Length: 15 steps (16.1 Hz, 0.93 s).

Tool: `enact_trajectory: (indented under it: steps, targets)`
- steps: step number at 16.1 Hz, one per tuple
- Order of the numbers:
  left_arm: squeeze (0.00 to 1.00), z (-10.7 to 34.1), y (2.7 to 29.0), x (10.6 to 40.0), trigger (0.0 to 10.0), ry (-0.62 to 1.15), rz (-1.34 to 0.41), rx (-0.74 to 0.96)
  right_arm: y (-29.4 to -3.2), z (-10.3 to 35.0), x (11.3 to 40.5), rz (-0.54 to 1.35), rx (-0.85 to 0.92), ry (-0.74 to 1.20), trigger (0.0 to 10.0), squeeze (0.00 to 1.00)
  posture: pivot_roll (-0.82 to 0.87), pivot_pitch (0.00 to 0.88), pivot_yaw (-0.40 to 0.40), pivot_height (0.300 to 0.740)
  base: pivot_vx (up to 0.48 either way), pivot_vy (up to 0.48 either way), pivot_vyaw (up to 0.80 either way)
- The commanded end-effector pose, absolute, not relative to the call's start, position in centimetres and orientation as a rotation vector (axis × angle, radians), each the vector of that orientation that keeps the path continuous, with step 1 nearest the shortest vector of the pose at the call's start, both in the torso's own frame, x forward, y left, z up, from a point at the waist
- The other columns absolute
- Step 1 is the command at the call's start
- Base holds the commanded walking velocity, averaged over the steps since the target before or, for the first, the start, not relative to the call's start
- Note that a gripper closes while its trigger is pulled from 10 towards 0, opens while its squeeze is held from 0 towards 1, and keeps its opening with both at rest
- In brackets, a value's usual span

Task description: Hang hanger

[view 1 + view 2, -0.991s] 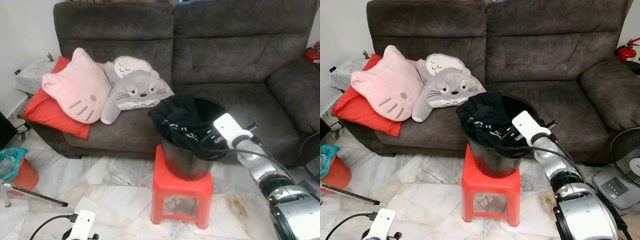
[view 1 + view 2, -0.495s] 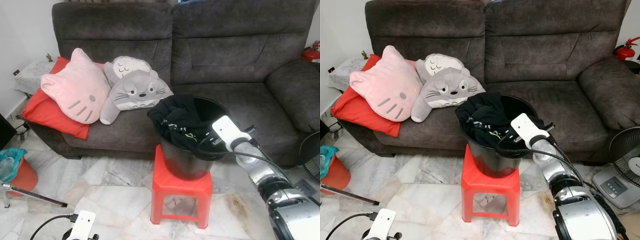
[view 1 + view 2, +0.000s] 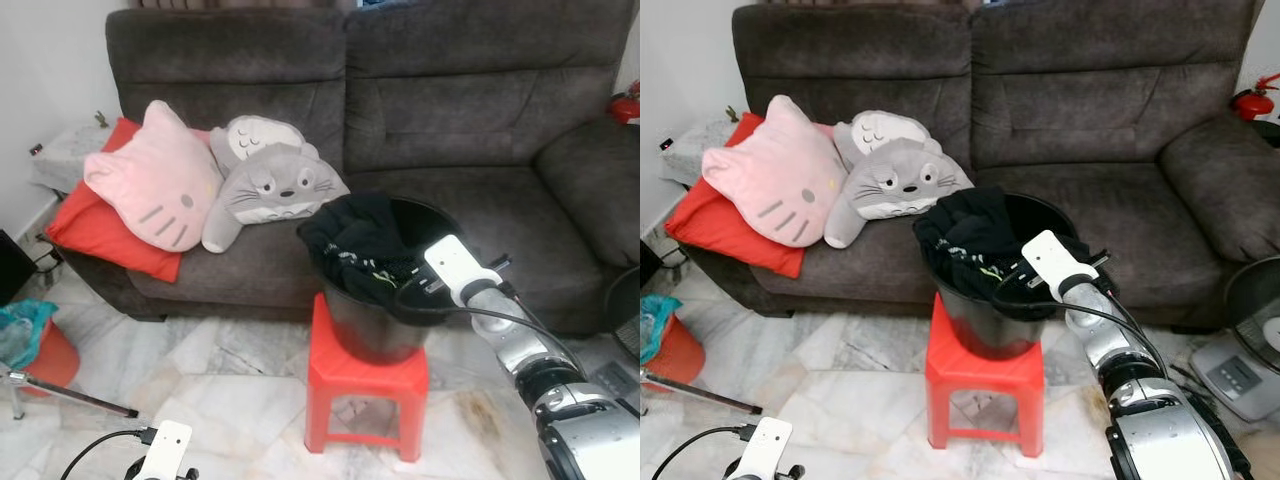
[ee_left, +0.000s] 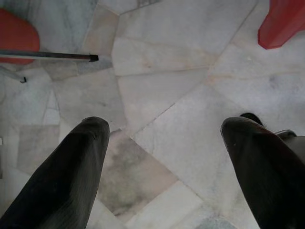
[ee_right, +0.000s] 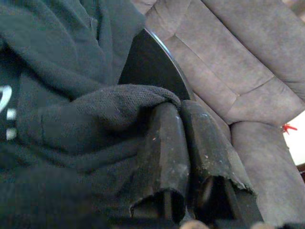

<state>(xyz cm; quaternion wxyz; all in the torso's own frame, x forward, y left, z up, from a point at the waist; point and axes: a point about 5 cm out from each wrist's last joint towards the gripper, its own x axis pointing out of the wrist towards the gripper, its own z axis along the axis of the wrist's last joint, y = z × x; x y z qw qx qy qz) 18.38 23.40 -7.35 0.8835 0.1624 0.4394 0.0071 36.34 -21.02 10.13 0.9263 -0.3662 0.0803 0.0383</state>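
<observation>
A black bucket [image 3: 428, 210] stands on a red plastic stool [image 3: 365, 385] in front of the sofa. A black garment [image 3: 360, 235] is heaped inside it and spills over the rim on the left. My right gripper [image 5: 180, 107] reaches into the bucket from the right, and its fingers [image 5: 164, 143] are pressed together with a fold of the dark cloth pinched at their tips. Its white wrist module [image 3: 455, 265] sits just over the bucket's near right rim. My left gripper [image 4: 164, 129] hangs low and open above the marble floor.
A dark grey sofa [image 3: 480, 120] behind the bucket carries a pink cat cushion [image 3: 150, 180], a grey plush cushion [image 3: 270, 185] and a red cushion [image 3: 85, 225]. A fan [image 3: 1255, 320] stands at the right. A red bin [image 3: 30, 345] and a metal rod [image 3: 70, 395] lie at the left.
The view has swayed slightly. My right gripper stays in the bucket on the cloth, and the left arm hangs as before.
</observation>
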Motion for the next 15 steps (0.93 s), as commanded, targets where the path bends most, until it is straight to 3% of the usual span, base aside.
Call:
enact_trajectory:
  steps: [1, 4, 15]
  targets:
    - [0.00, -7.33, 23.95, 18.12, 10.0, 0.920, 0.019, 0.350, -20.52, 10.51, 36.52, 0.083, -0.737, 0.140, 0.0, 0.00, -0.17, 0.000, 0.090, 0.732, 0.270, 0.000, 0.00]
    - [0.00, -7.32, 23.95, 18.13, 10.0, 0.920, 0.018, 0.351, -20.54, 10.52, 36.51, 0.082, -0.736, 0.140, 0.0, 0.00, -0.17, 0.000, 0.090, 0.732, 0.269, 0.000, 0.00]
    - [0.00, -7.31, 23.92, 18.20, 10.0, 0.927, 0.008, 0.350, -20.02, 9.73, 36.01, 0.132, -0.732, 0.152, 0.0, 0.00, -0.17, 0.000, 0.090, 0.732, 0.000, 0.000, 0.00]
